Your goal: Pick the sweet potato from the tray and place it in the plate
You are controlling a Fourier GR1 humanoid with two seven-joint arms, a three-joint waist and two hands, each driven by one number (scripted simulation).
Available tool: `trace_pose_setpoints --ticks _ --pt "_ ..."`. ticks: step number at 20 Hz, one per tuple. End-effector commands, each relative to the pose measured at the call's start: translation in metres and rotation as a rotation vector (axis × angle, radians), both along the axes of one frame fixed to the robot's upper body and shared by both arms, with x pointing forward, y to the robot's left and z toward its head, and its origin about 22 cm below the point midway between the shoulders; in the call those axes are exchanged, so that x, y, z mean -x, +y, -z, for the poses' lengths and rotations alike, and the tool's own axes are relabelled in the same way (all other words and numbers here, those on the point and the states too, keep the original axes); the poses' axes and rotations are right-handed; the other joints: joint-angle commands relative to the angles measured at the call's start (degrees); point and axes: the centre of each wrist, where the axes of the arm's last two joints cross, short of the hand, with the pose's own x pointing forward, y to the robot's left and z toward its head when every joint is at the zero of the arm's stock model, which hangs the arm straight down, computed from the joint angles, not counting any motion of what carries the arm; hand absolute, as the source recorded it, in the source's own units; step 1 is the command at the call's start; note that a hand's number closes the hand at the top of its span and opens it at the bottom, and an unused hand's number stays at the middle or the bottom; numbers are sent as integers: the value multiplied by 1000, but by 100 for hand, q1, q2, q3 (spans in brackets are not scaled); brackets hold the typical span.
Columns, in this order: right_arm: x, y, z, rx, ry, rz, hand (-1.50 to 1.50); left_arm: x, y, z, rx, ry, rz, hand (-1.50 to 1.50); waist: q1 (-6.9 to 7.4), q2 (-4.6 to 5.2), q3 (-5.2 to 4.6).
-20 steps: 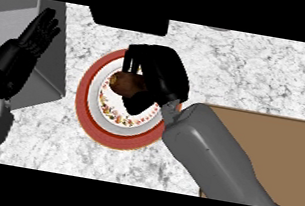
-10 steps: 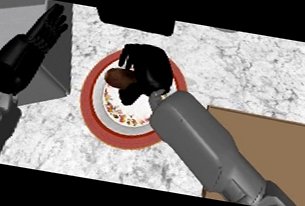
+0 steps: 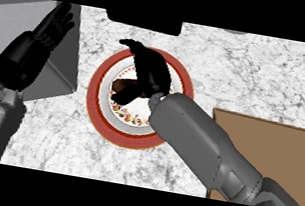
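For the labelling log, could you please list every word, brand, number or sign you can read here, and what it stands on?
None: no readable text anywhere in the head view.
The plate carries a small coloured pattern inside its red rim, not letters.
The tray, the counter, the right hand over the sweet potato and the resting left hand at the upper left bear no marks.

Right hand (image 3: 148,73) now further over the plate (image 3: 103,75), fingers straighter and stretched toward its far rim instead of curled; sweet potato (image 3: 122,90) now lying on the plate under the palm; grey forearm swung further left across the plate
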Motion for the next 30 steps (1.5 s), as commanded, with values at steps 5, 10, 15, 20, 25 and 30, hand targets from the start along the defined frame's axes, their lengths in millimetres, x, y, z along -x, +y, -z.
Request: trace_pose_setpoints --ticks 5,10,15,20,25,30 --pt "-12 -12 -7 -331 -40 81 -150 1 -4 -2 5 -7 -25 0 -65 -8 8" --pt "-20 -15 -17 -462 -20 94 -150 3 13 -1 -3 11 -37 0 -258 -63 2" --pt "-34 -61 3 -515 6 115 -150 19 24 3 0 35 -78 0 -465 -118 3" --pt "-39 -117 15 -562 -3 123 -150 13 31 5 9 36 -95 0 -537 -125 2" --pt "-39 -180 10 -541 -22 99 -150 21 25 10 -5 20 -90 0 -542 -134 2" --pt "-45 -230 13 -528 -40 104 -150 41 33 11 5 10 -81 0 -487 -127 2"
